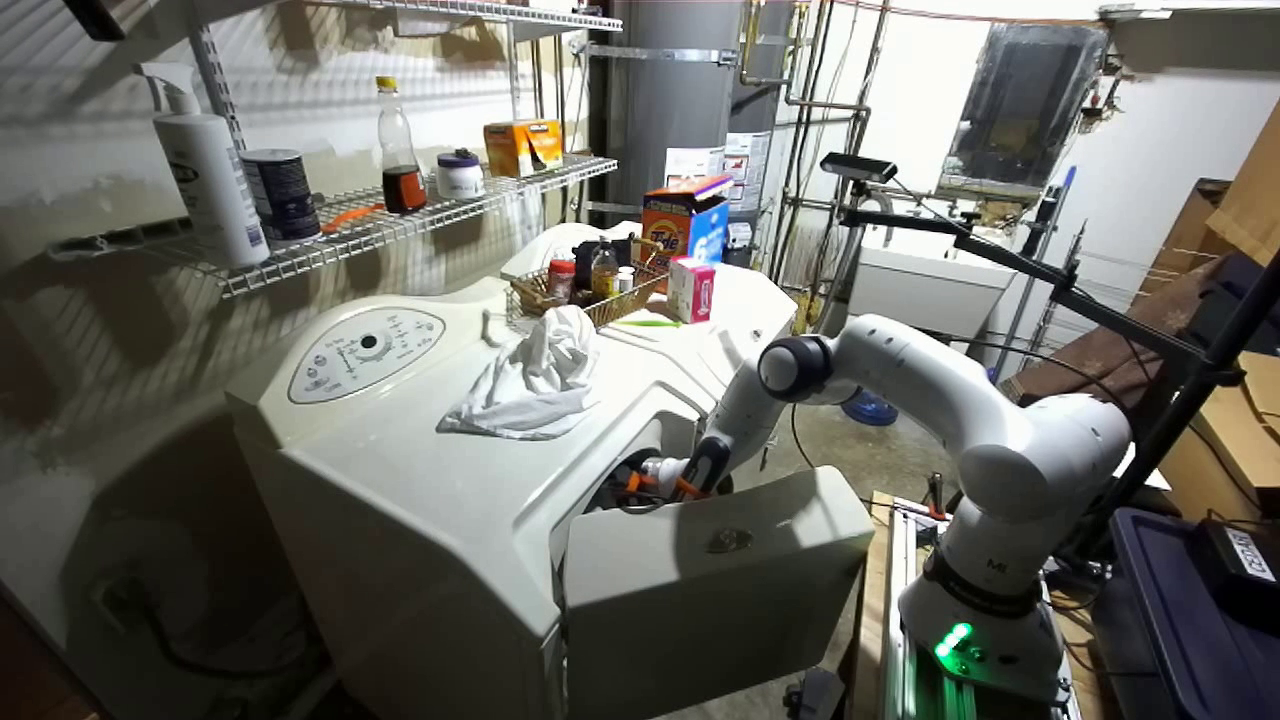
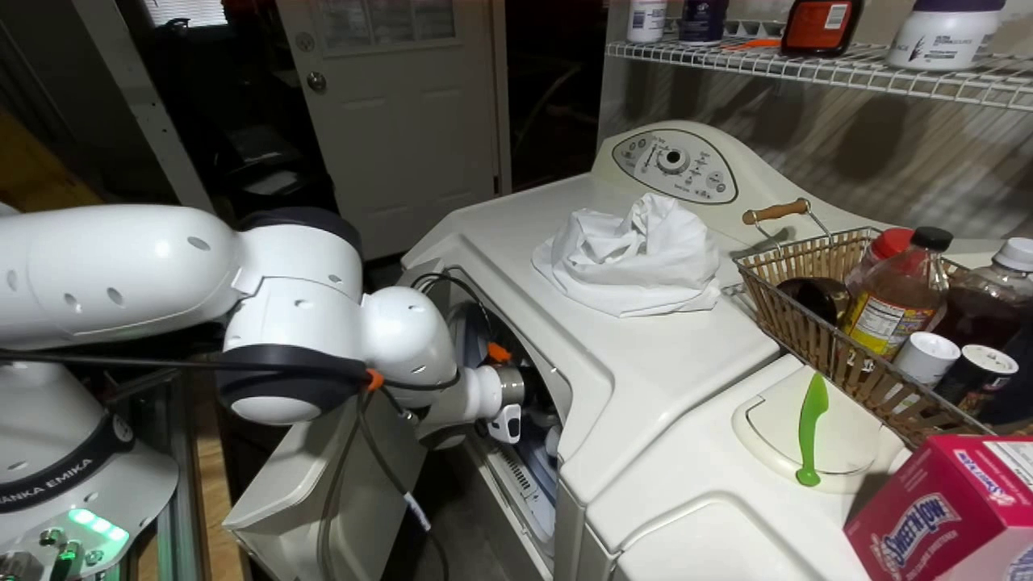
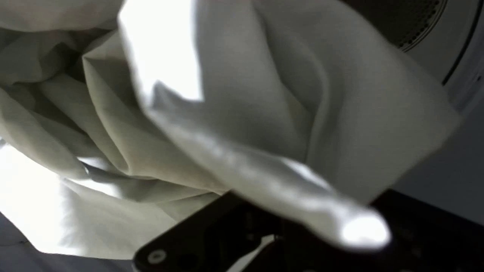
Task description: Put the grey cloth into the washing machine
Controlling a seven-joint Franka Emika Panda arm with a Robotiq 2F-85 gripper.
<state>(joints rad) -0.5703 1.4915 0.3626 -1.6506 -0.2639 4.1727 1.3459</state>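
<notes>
Grey cloth point(image 3: 230, 109) in the hand point(image 3: 310, 215) partly hides a panel point(image 3: 408, 19) (apparently perforated).

Striped shadows on the wall point(image 1: 320, 100) in both exterior views, green glow on the robot base point(image 1: 985, 625), dim wrist view, grey cloth point(image 3: 242, 105) overexposed in patches, partly blurred.

"Tide" stood on the large orange-and-blue cardboard box point(image 1: 670, 225), "Sweet'N Low" on the pink-and-white cardboard box point(image 2: 928, 516), "ULTRA" on the round white purple-lidded jar point(image 2: 940, 40), "ANKA EMIKA" on the white robot arm's point(image 2: 121, 274) black band point(image 2: 60, 476).
</notes>
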